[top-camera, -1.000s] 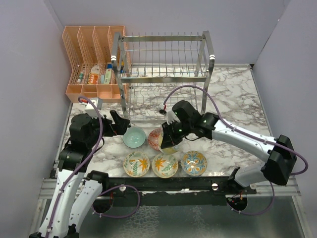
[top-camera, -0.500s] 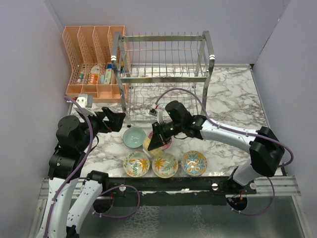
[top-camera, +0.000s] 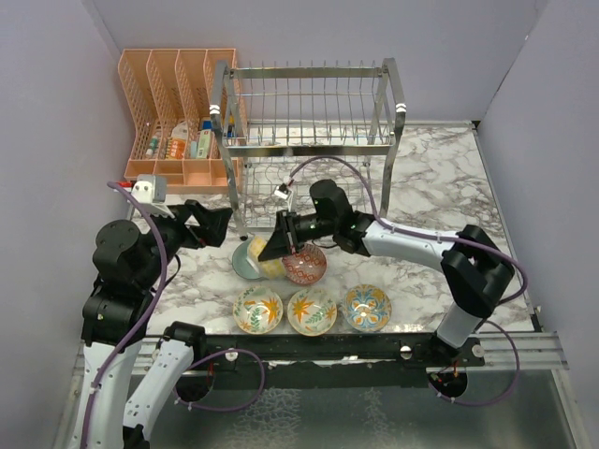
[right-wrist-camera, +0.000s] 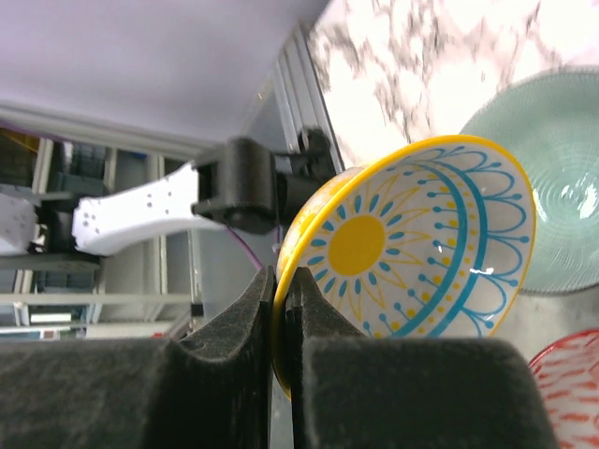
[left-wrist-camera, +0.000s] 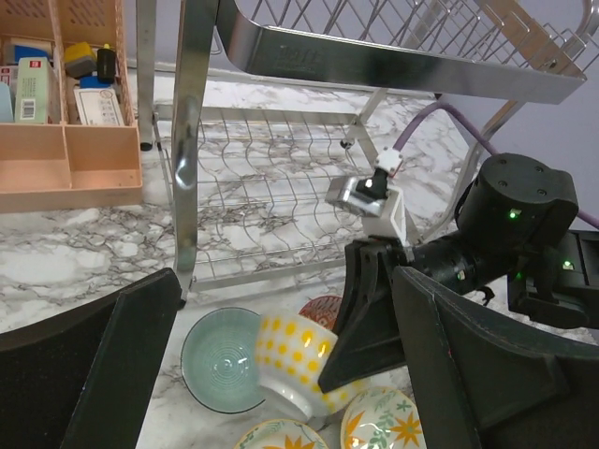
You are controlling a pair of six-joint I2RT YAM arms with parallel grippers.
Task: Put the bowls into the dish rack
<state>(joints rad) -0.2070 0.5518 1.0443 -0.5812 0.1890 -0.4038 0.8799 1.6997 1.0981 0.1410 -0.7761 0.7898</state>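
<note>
Early going, by my read: I see no bowl on either tier of the dish rack [top-camera: 309,148], so all six are left to load. Far left, my left claw [top-camera: 213,223] hangs spread wide with nothing in it, pointing toward the bowls. Next along, the teal bowl [top-camera: 241,263] sits on the table [top-camera: 440,187], just in front of the rack's left post. Right beside it is the yellow-dotted bowl [left-wrist-camera: 292,360], tipped on edge, and that's the one in play. My right claw [right-wrist-camera: 284,281] is clenched on its rim, a finger on each side, with the sun-painted inside facing the wrist camera. The bowl sticks out from the claw's tip toward the left, overlapping the teal one in the overhead view; I can't tell whether they touch. The red bowl [top-camera: 307,266] rests just right of it, under the right arm. Along the near edge, three flowered bowls sit in a row: the first [top-camera: 257,310], the second [top-camera: 312,311] and the third [top-camera: 366,308], all apart from both claws.
</note>
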